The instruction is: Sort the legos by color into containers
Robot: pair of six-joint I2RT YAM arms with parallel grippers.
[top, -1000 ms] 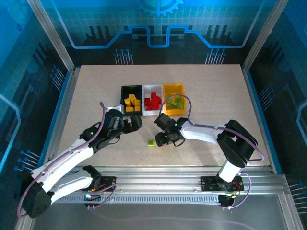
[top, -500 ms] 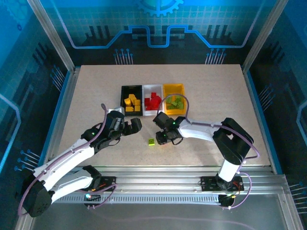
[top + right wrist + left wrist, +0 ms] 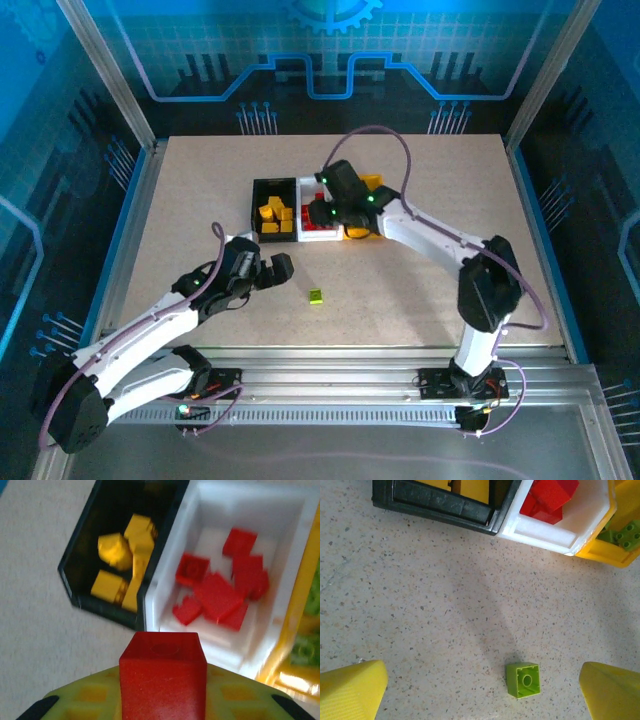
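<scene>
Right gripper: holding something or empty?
Holding: the right gripper pinches a red brick between its jaws, by the white bin.

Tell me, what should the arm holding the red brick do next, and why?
Probably carry the right gripper a touch further over the white bin, then open it. It is shut on a red brick, the bin already holds other red bricks, and the held brick hangs by its near edge, beside the black bin.

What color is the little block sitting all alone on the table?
The lone block is lime green, and the left wrist view shows it best.
</scene>
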